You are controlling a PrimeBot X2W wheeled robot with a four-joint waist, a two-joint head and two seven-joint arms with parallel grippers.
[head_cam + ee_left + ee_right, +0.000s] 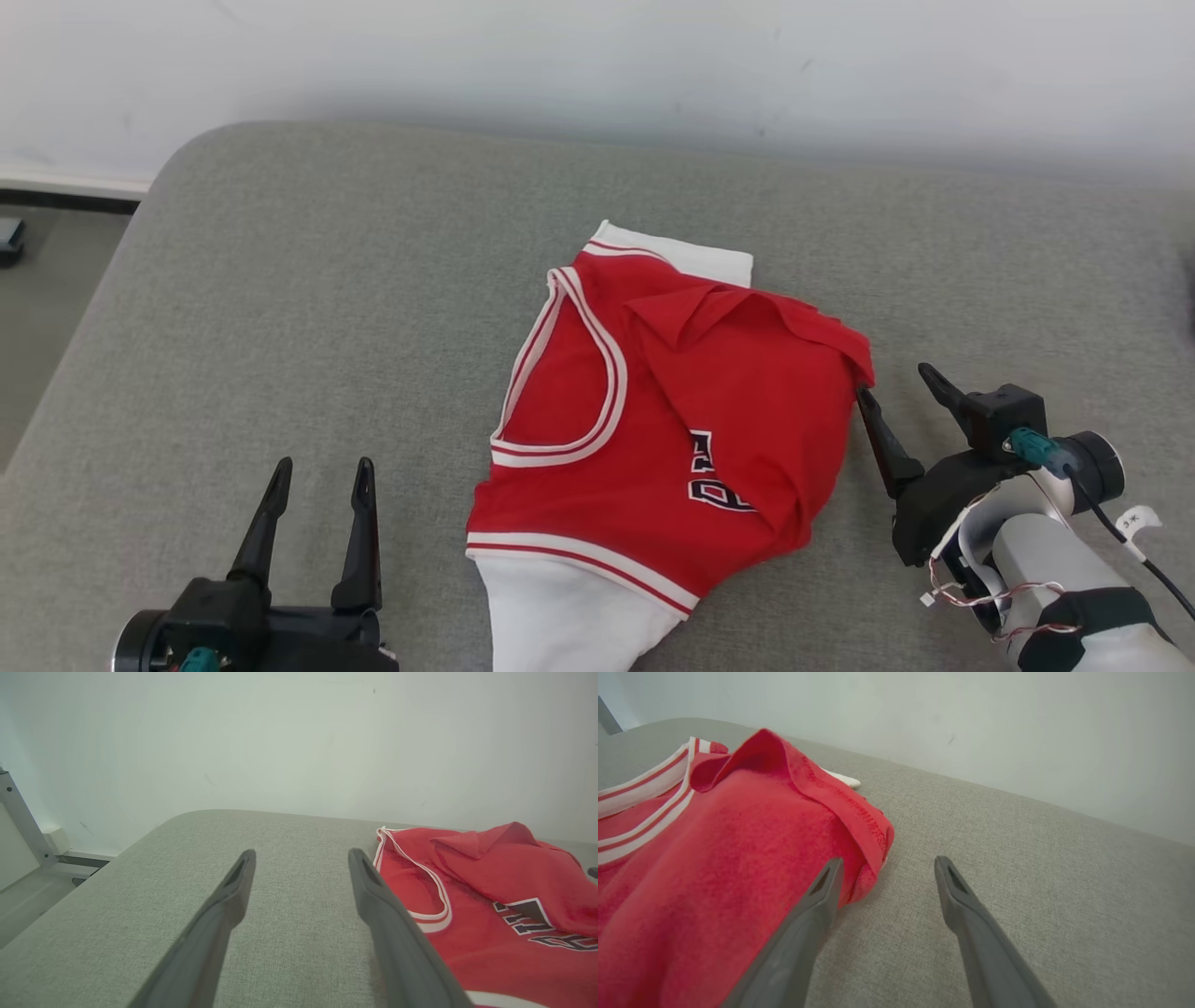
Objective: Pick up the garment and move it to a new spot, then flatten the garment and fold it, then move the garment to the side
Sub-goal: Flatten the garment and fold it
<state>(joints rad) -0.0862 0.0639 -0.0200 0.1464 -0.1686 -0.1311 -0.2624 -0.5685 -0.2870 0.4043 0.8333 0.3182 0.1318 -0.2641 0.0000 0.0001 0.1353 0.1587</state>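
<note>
Head view looks steeply down on the cushion (280, 308) from above; left wrist view skims low over it toward the wall (280, 742), close; right wrist view likewise, nearer the garment (714, 858); all three share the garment and cushion.

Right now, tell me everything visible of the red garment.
The red garment is a soft-looking jersey with white-and-red trim, dark lettering and white parts at two ends. It lies crumpled, partly folded over, on the grey cushion. One finger of the open right gripper seems to touch its edge.
</note>
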